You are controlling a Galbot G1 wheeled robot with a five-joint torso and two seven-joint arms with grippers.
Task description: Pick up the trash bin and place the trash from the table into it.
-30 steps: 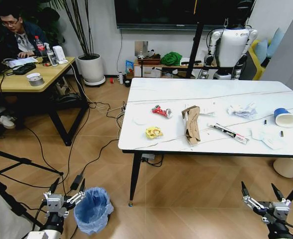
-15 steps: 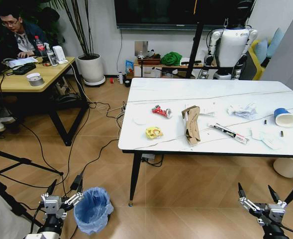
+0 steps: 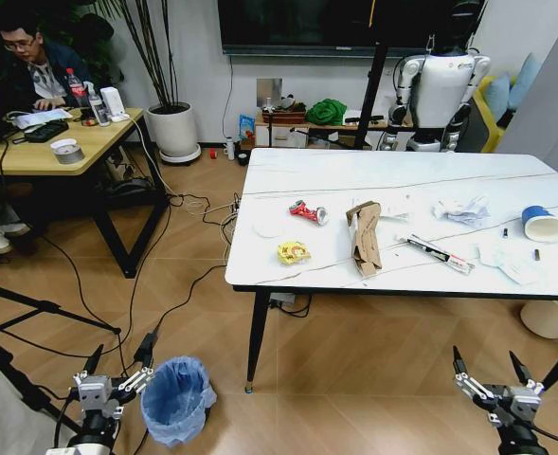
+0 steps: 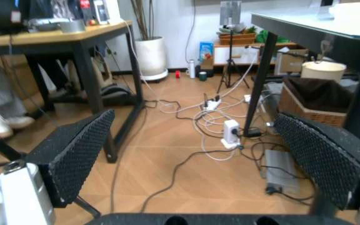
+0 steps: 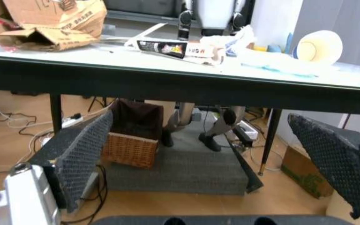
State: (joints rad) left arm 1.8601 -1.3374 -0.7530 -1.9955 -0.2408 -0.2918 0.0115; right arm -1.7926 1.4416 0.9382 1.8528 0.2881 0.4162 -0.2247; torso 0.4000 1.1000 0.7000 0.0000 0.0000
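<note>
Both arms are held out in front of the robot, at about the height of the bench top. The left pincer sits at the lower left of the head view with its fingers spread wide apart, gripping nothing, and the trash bin with its crinkled light-blue bag stands on the floor lower down, on its right, not touching. In the left wrist view the two black textured pads stand far apart, with cables and a power strip on the floor between them and no bin between the fingers.

Over on the right, the right pincer is also splayed open and empty, hovering well short of the bench. Its wrist view looks along the bench edge from slightly above, pads wide apart.

Up on the white marble-look bench, the trash lies scattered: a crushed red can, a yellow wrapper near the front left edge, folded brown cardboard in the middle, a long thin printed packet to its right, crumpled white paper farther back, a blue-and-white paper cup on its side near the right edge, and white sheets in front of it. All of it is well apart from both pincers.
</note>
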